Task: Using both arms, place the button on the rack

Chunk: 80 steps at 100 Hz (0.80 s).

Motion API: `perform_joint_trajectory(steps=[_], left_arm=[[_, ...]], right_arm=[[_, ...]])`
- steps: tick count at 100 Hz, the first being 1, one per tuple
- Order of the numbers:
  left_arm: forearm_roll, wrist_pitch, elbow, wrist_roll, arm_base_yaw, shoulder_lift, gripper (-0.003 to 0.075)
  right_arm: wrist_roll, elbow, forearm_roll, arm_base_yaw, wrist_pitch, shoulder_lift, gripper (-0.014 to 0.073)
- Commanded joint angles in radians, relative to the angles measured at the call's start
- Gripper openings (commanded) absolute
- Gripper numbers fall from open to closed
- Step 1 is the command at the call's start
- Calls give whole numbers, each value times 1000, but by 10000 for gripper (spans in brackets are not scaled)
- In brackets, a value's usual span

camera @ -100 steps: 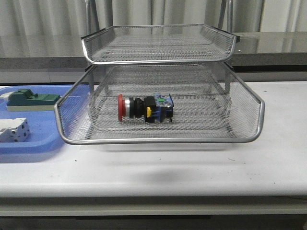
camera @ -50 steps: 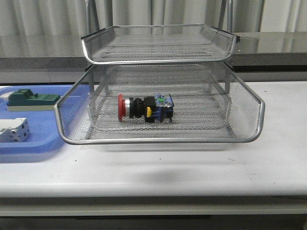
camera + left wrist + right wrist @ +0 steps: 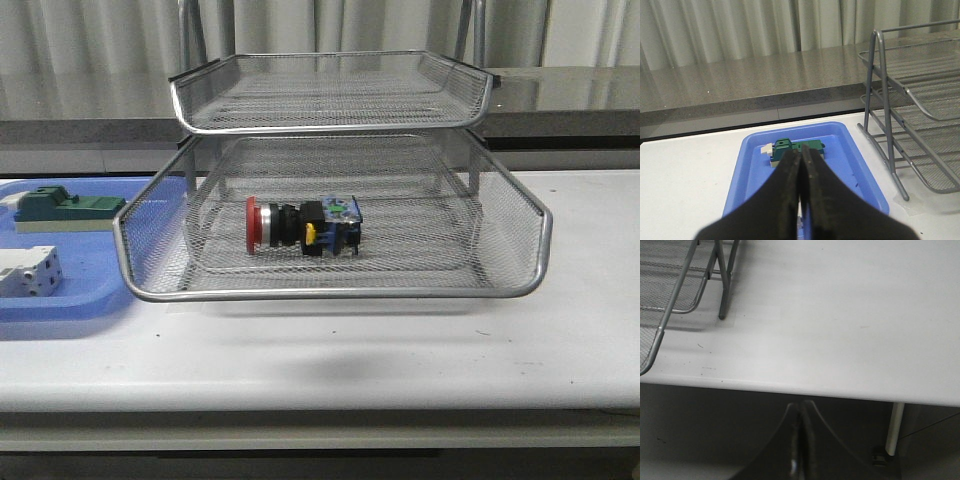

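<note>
The button (image 3: pixel 301 225) lies on its side in the bottom tier of the wire-mesh rack (image 3: pixel 330 293), red head to the left, blue block to the right. Neither arm shows in the front view. In the left wrist view my left gripper (image 3: pixel 800 152) is shut with nothing in it, held above the blue tray (image 3: pixel 747 165), and the rack's side (image 3: pixel 920 125) is off to one side. My right gripper (image 3: pixel 800 407) is shut and empty, held high in front of the table edge (image 3: pixel 840 392), with a corner of the rack (image 3: pixel 670 300) in sight.
The blue plastic tray (image 3: pixel 85 290) sits left of the rack and holds a green-and-cream block (image 3: pixel 65 210) and a white terminal block (image 3: pixel 28 272). A grey counter and curtains run behind the table. A white table leg (image 3: pixel 894 427) stands near my right gripper.
</note>
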<state>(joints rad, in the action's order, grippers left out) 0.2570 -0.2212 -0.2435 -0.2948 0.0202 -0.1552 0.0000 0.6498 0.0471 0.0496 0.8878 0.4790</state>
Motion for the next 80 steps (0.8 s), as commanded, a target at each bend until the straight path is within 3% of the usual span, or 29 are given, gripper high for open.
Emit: perform_joint_trajectory(steps=[1,17,26,59,80], left_arm=[[14,87,-27,8,-3,-11,-20],[14,87,-27,8,-3,-11,-20],[14,87,-27,8,-3,-11,-20],[14,87,-27,8,-3,-11,-20],[14,87,-27,8,-3,-11,-20]], right_arm=[[0,32,10,-1,-65,5,-68],[0,32,-78,-1,-80,11,-68],[-62,32,-175,-1,-70,43,-68],[-639,32,-677,-1,-3,323,-67],[-911,32,-768,86,-24,491,-64]])
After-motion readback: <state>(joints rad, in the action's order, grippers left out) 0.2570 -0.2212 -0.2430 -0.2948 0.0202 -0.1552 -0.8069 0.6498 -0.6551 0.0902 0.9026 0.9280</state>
